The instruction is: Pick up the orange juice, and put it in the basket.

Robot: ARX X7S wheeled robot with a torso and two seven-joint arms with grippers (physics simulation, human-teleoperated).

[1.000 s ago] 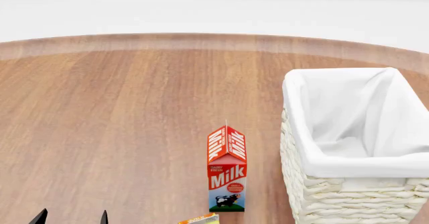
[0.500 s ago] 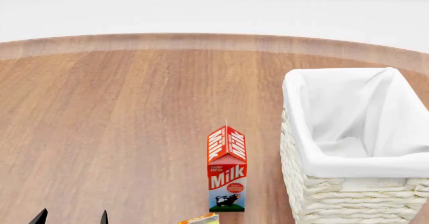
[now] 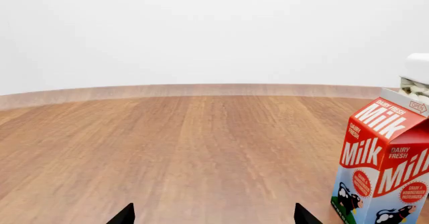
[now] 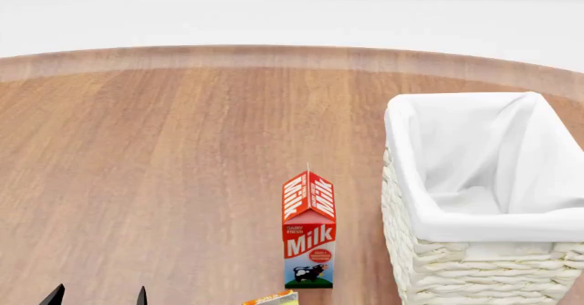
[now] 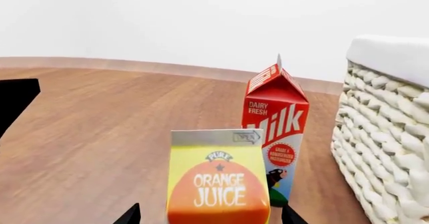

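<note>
Nothing is done yet: the juice stands on the table just in front of the milk, ungrasped, between the right gripper's spread fingertips; basket empty.

Red-and-white Milk carton stands upright on the wooden table, gable top up, cow picture and green strip at its base, "Dairy Fresh" lettering above the name. The same carton shows in the left wrist view and the right wrist view, untilted in both. Table surface is brown wood grain with a paler curved far edge, plain white background beyond it.
</note>
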